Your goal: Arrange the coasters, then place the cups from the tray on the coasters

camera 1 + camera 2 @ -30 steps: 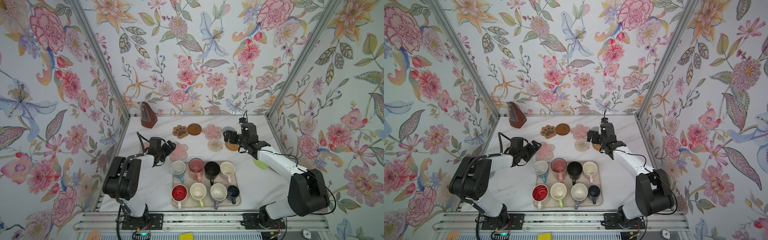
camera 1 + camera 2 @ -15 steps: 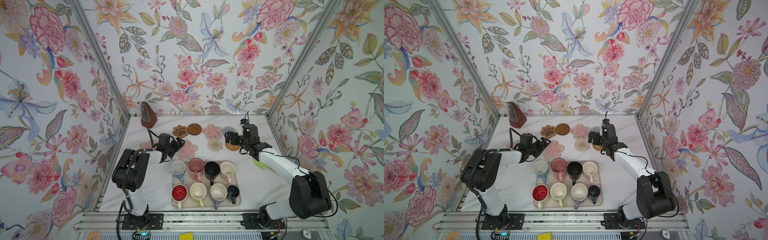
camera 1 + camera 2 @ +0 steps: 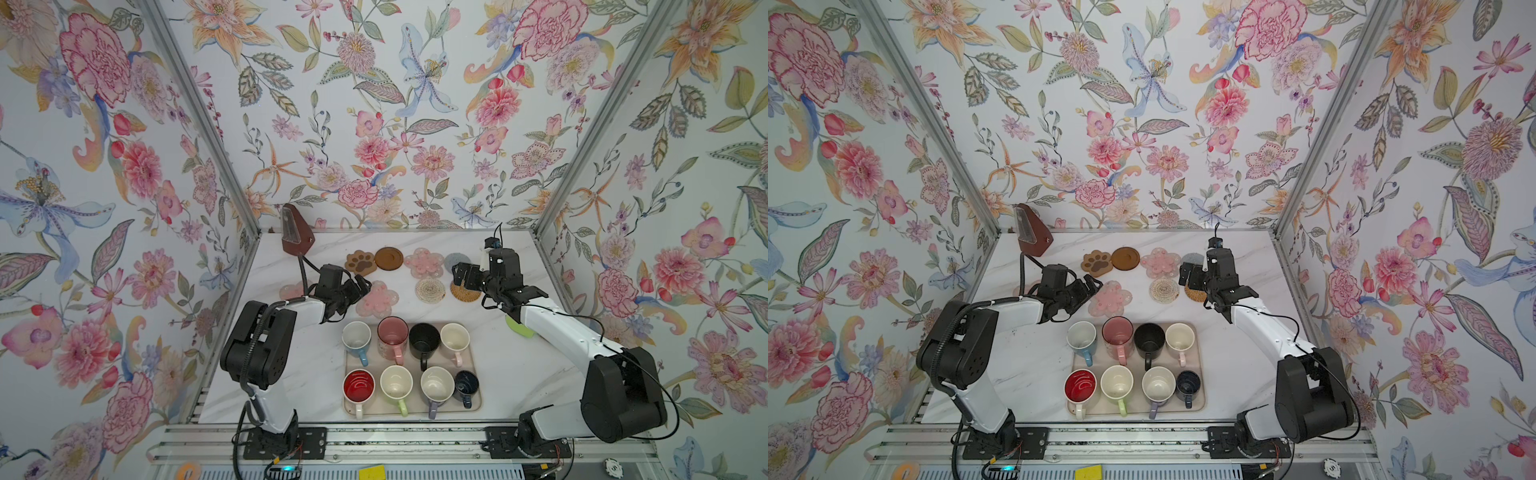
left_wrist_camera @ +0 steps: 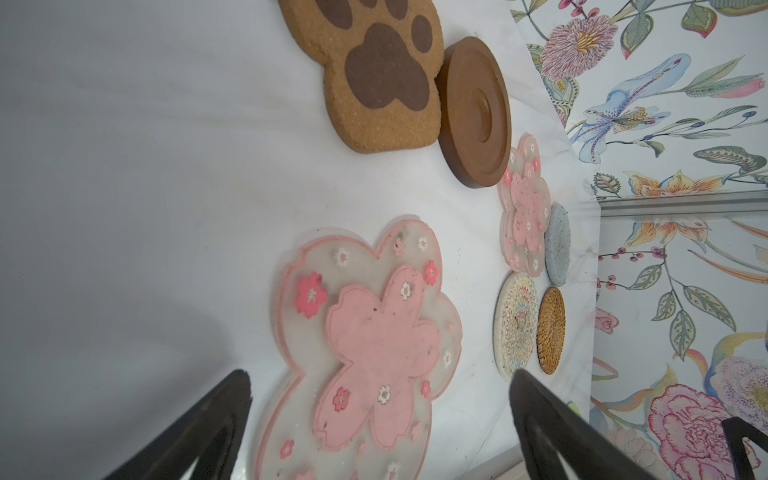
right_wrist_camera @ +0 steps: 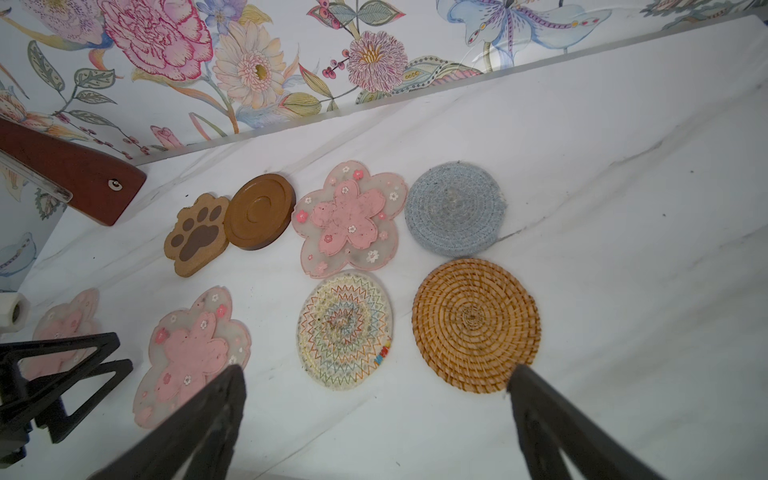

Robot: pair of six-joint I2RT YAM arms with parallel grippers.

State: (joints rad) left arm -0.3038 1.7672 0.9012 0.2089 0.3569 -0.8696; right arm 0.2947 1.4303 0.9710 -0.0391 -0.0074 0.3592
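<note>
Standing nearest on the white surface: the beige tray, carrying all eight cups upright in two rows. Front row, left to right in both top views: red-inside white cup, light green cup, lavender cup, small navy cup. Back row: blue cup, pink cup, black cup, cream cup with pink handle.

Beyond the tray: left end effector, fingers spread wide, empty, low over the near edge of a pink flower coaster; contact cannot be told. Right end effector, likewise wide open and empty, above the tan woven coaster, with the white woven coaster just beside that. A second pink flower coaster lies on the left arm's side, partly behind that arm.

Far row, left to right: paw coaster touching the dark brown disc coaster, third pink flower coaster, grey-blue round coaster. Far left corner: a brown wedge-shaped object, upright.
</note>
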